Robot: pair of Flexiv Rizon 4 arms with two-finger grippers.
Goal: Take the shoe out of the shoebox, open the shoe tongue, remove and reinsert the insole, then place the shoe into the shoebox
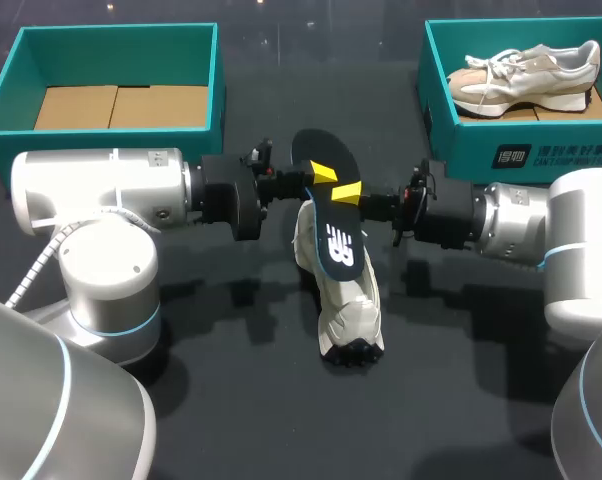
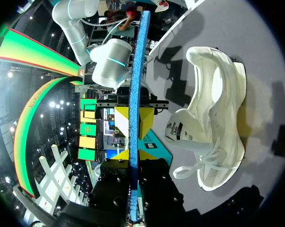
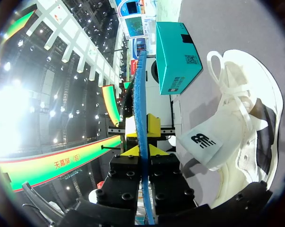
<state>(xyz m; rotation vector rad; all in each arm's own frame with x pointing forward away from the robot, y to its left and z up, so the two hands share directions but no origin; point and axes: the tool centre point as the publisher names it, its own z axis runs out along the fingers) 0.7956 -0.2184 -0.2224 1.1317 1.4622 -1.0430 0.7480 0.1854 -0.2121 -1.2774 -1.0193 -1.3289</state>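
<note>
Black logoed insole (image 1: 336, 238) in left pincer (image 2: 133, 126)

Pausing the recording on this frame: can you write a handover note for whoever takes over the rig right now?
Left end effector: shut on the insole.
Right end effector: shut on the same insole, from the opposite side.
The insole is held over the white shoe, which lies on the table between the arms; its tongue looks pulled open.
The left shoebox shows only cardboard. The right shoebox holds a second shoe.
Done: shoe out, insole removed.
Left: reinsert the insole, put the shoe back in a shoebox.
</note>
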